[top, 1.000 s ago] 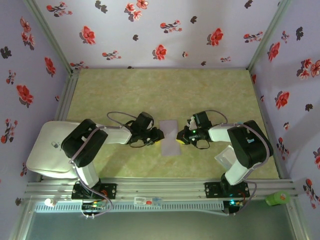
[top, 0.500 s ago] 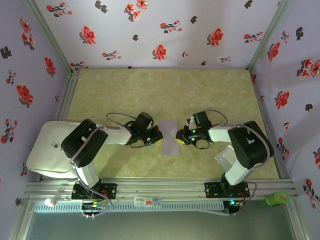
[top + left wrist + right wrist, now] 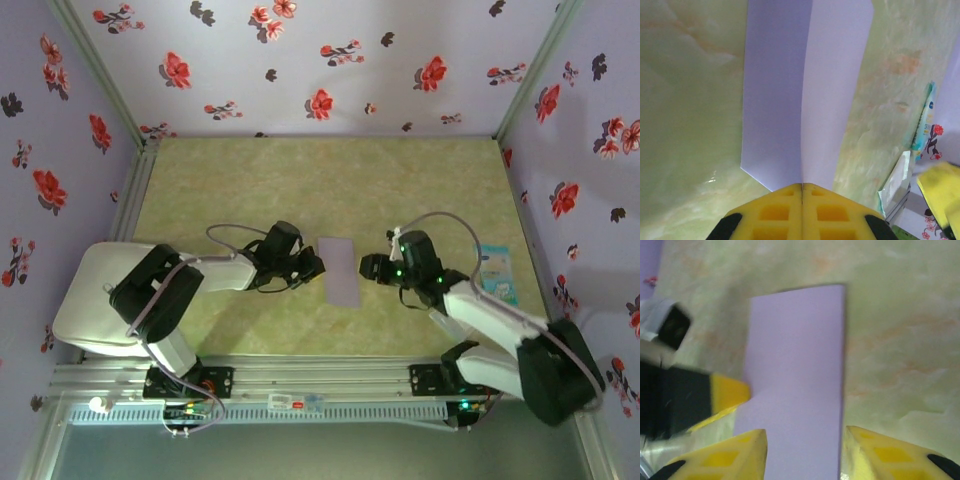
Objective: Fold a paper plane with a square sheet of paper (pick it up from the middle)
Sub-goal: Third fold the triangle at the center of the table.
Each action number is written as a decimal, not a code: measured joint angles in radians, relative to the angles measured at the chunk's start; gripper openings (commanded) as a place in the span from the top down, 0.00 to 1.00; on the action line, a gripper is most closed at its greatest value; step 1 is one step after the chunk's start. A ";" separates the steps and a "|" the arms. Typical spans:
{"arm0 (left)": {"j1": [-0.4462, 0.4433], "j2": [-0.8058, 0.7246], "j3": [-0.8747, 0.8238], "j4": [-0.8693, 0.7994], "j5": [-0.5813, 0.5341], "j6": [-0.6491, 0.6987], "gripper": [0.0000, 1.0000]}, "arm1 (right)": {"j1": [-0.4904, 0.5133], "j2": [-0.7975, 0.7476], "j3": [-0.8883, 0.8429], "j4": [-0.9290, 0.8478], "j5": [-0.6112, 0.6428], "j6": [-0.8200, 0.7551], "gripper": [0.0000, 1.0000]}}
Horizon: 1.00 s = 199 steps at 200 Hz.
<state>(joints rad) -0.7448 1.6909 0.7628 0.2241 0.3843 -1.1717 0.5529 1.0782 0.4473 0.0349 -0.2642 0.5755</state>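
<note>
L arm lies low, elbow bent, forearm reaching right twd table centre. L gripper is at the left edge of the sheet, fingers pressed tight together, pinching that edge right at the crease. Sheet is folded to a narrow rectangle and lies flat mid-table btwn both grippers. R arm stretches from its base up-left, wrist pointing left. R gripper is just beside the sheet's right edge, jaws apart w/ nothing gripped; the paper's edge shows btwn the fingers.
</note>
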 measured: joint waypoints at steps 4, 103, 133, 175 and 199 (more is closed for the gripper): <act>0.000 0.000 0.000 0.000 0.002 -0.002 1.00 | 0.025 -0.031 -0.016 0.006 0.018 -0.021 0.34; 0.004 0.000 0.000 -0.001 0.013 -0.009 1.00 | 0.554 -0.036 -0.119 0.120 0.386 -0.591 0.37; 0.004 0.000 0.000 -0.001 0.013 -0.010 1.00 | 0.628 0.034 -0.119 0.188 0.495 -0.671 0.37; 0.004 0.000 0.000 0.000 0.013 -0.017 1.00 | 0.687 0.160 -0.117 0.292 0.650 -0.745 0.37; 0.004 0.000 0.000 -0.002 0.013 -0.020 1.00 | 0.697 0.221 -0.114 0.351 0.713 -0.760 0.37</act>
<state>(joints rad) -0.7410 1.6909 0.7628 0.2226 0.3973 -1.1915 1.2495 1.2995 0.3328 0.3862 0.4492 -0.1848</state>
